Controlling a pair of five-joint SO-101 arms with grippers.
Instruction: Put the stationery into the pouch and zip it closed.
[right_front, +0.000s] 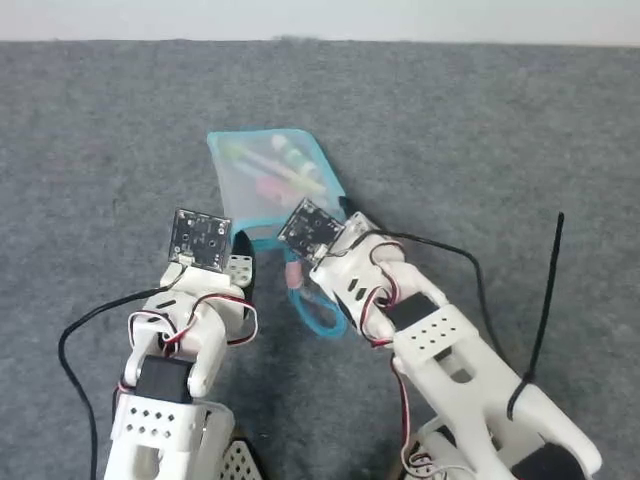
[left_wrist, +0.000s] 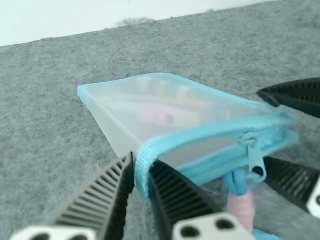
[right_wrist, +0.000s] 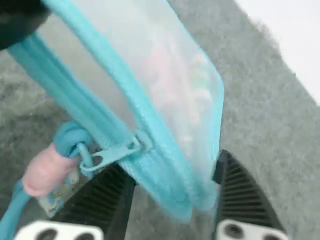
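Pouch of translucent plastic, blue-trimmed, is lying mid-frame in the high view. Our left gripper is pinching its zip corner. Our right gripper is gaping astride the edge (small blue zipper pull just beside), so we are risking clamping trim instead.

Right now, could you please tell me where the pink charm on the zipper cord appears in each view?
High view: pink charm in the middle, between the two arms, at the pouch's zipper end.
Left wrist view: charm on the blue cord, next to the zipper pull.
Right wrist view: charm close beside the zipper pull.
Shared landmark: the blue cord the charm hangs from.
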